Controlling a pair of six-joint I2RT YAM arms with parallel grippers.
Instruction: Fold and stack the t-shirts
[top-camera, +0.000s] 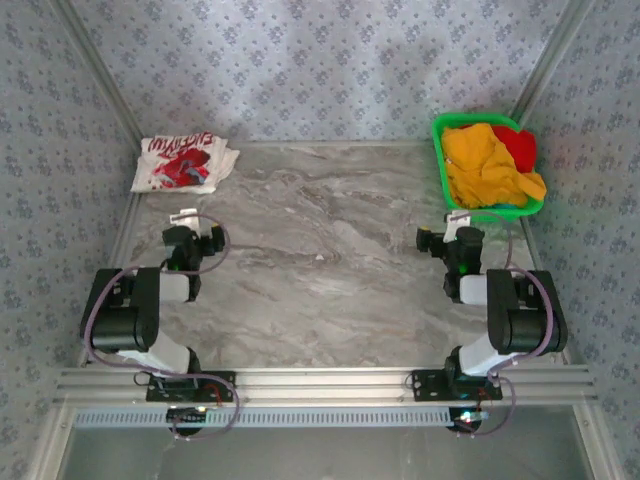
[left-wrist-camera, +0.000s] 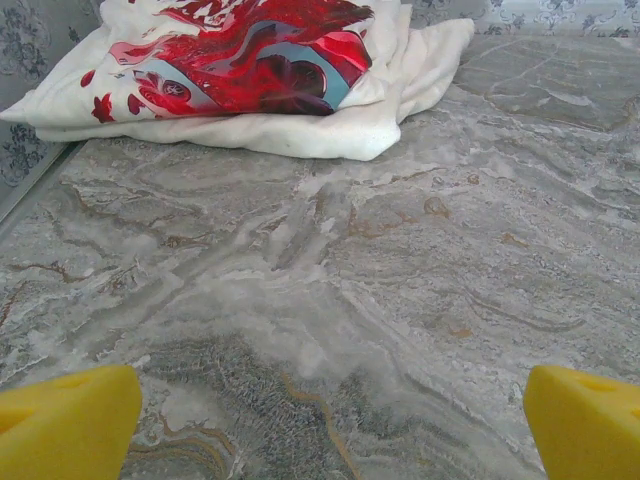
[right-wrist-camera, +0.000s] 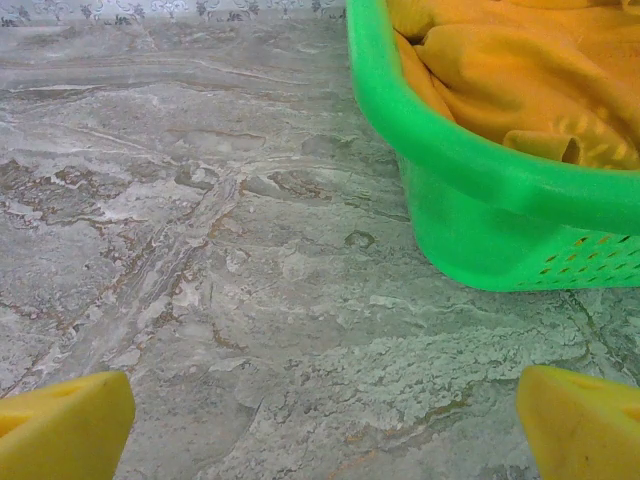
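Observation:
A white t-shirt (top-camera: 184, 163) with a red graphic lies folded at the table's far left corner; the left wrist view has this white t-shirt (left-wrist-camera: 250, 80) just ahead. A crumpled yellow-orange t-shirt (top-camera: 483, 165) fills the green basket (top-camera: 446, 175) at the far right, with a red t-shirt (top-camera: 519, 147) beside it inside. My left gripper (top-camera: 197, 219) hovers open over bare table, its yellow fingers (left-wrist-camera: 65, 420) wide apart. Near the basket's front, my right gripper (top-camera: 447, 229) is open too, yellow fingertips (right-wrist-camera: 580, 420) spread. In the right wrist view the yellow-orange t-shirt (right-wrist-camera: 520, 70) sits in the basket (right-wrist-camera: 480, 190).
The marble table (top-camera: 320, 260) spans the space between both arms. Patterned walls close in the back and sides. An aluminium rail (top-camera: 320, 385) runs along the near edge by the arm bases.

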